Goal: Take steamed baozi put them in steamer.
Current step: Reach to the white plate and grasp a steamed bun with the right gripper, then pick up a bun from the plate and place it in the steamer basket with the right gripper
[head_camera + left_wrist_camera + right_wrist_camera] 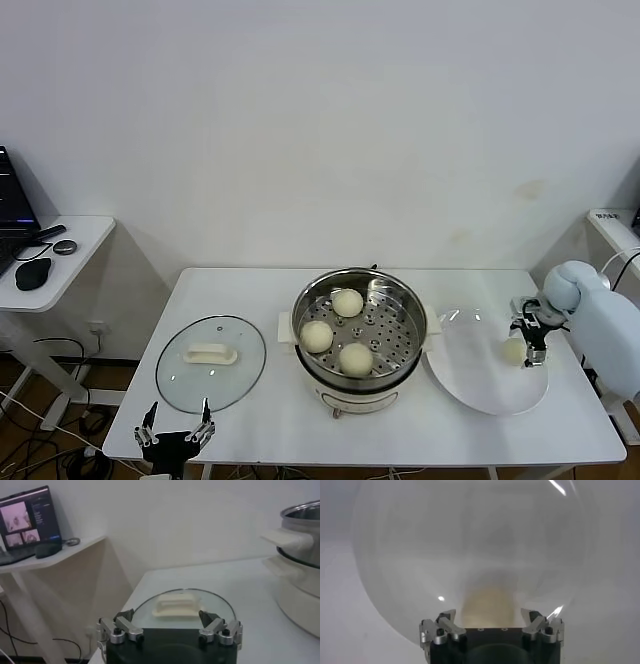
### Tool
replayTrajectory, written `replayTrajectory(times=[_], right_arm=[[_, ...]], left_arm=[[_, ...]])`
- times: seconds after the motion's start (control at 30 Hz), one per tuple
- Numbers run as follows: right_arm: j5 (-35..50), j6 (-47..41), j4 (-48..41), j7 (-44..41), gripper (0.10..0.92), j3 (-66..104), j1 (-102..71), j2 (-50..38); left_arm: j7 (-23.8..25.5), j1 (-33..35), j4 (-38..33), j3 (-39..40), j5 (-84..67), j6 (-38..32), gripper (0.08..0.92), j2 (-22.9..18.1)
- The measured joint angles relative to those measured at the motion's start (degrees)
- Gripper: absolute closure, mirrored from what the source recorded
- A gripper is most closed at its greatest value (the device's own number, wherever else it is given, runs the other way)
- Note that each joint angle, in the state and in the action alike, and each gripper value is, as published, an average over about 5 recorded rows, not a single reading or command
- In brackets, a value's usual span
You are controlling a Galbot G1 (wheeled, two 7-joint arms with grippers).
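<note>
Right gripper point(527, 340) over the white plate point(470, 385), fingers point(445, 622) spread wide either side of the last baozi point(513, 350) — not clamped, contact unclear. Bun pale cream, round, smooth, on the plate's right part. Three more baozi point(340, 332) sit on the steamer point(360, 340) tray mid-table. Left gripper point(175, 432) spread wide, empty — parked by the glass lid point(211, 362).

Four baozi point(347, 302), one steamer point(404, 375), one plate point(470, 385), one lid point(210, 377).
</note>
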Motion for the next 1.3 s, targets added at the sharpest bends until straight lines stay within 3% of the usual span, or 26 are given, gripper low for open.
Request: replayTrajectory(times=[0.37,0.63,0.87,1.3], right_arm=[[-0.56,-0.77,-0.49,1.09,0.206,0.31,-0.43,0.08],[0.55,-1.71,0.09,1.42,0.382,0.20,-0.39,-0.46],[2.45,-3.12,1.96,0.79,0.424,-1.19,0.71,-1.77],[17.16,-11.48,12.57,-2.26,0.456,-13.68,13.81,-5.72]], left_arm=[[0.16,-0.67,0.25,0.14,0.01,0.05,0.177,0.06],[0.17,-0.86,0.42,0.44,0.04,0.05,0.177,0.08],[0.18,-1.24,0.63,0.92,0.07,0.05,0.177,0.11],[-0.05,-2.64,0.10,1.61,0.16,0.20,0.177,0.69]])
